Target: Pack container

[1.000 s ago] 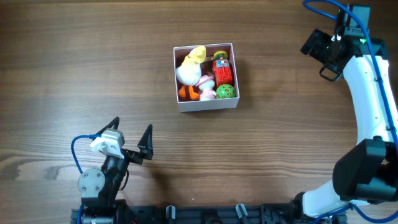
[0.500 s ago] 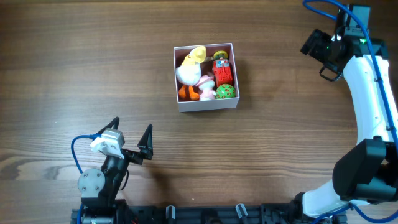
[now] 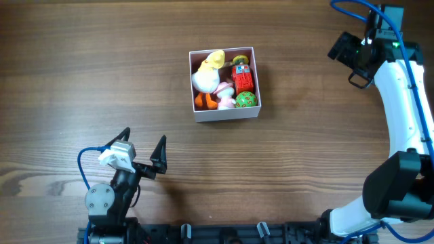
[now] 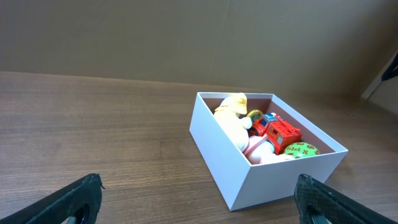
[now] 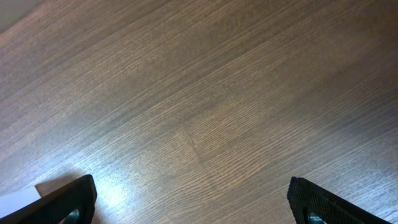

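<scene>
The container [image 3: 224, 115] is a small square white box at the table's middle. It holds a white and yellow duck toy [image 3: 207, 73], a red toy truck [image 3: 243, 76], a green spotted ball [image 3: 246, 99] and a pink toy [image 3: 224, 93]. It also shows in the left wrist view [image 4: 217, 149]. My left gripper [image 3: 143, 150] is open and empty near the front left, well short of the container; its fingertips show in the left wrist view [image 4: 199, 202]. My right gripper [image 3: 342, 54] is open and empty at the far right, over bare wood [image 5: 193, 199].
The table [image 3: 102, 68] is dark wood. A white corner [image 5: 18, 200] shows at the lower left edge of the right wrist view. The right arm's white links [image 3: 400, 102] run down the right side.
</scene>
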